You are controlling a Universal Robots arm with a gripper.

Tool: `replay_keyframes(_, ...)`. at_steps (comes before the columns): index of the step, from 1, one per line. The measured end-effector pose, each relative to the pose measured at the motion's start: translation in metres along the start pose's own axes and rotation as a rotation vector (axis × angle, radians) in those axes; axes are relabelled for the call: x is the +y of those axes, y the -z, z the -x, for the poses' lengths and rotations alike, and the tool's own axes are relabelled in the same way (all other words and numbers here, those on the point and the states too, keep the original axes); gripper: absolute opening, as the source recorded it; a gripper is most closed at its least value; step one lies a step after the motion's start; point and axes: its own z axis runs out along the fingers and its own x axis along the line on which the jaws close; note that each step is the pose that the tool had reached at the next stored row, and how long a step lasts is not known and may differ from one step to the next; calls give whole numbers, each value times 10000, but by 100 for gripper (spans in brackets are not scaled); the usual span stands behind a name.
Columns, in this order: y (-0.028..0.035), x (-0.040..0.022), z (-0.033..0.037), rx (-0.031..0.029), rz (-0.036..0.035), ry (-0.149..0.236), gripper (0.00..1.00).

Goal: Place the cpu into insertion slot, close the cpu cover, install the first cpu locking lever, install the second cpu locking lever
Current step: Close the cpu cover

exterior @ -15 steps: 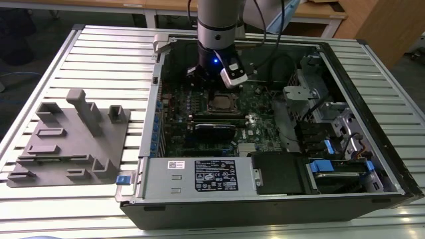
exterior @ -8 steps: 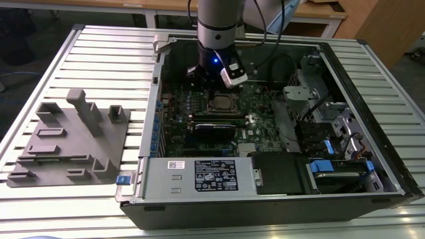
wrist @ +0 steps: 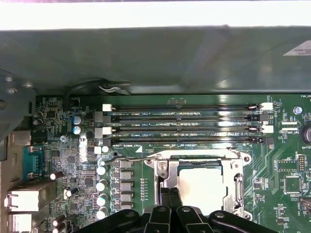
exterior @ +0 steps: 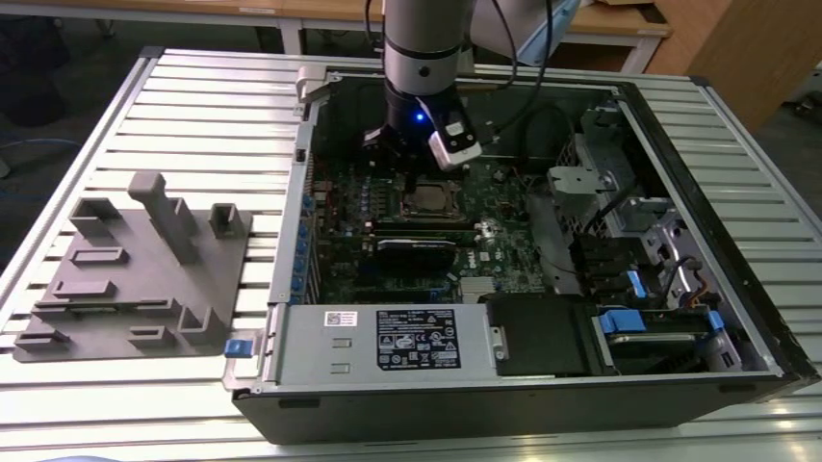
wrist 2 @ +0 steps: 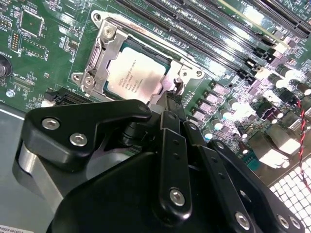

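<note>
Cpu [wrist 2: 136, 73] sits in insertion slot [wrist 2: 91, 80], pincer [wrist 2: 172, 99] tips together just beside its edge.

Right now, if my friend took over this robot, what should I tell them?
Gripper: looks shut, tip at the edge of the insertion slot. It pinches nothing.
The cpu lies in the slot. The cpu cover looks lowered flat around it.
Done: chip placed, cover seemingly closed.
Left: check both locking levers. I cannot tell whether either is latched.
</note>
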Motion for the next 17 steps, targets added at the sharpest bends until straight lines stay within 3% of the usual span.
replay_keyframes(9, 12, 1, 9, 0, 0, 3, 11)
replay_keyframes(17, 5, 7, 199, 0, 1, 2, 11)
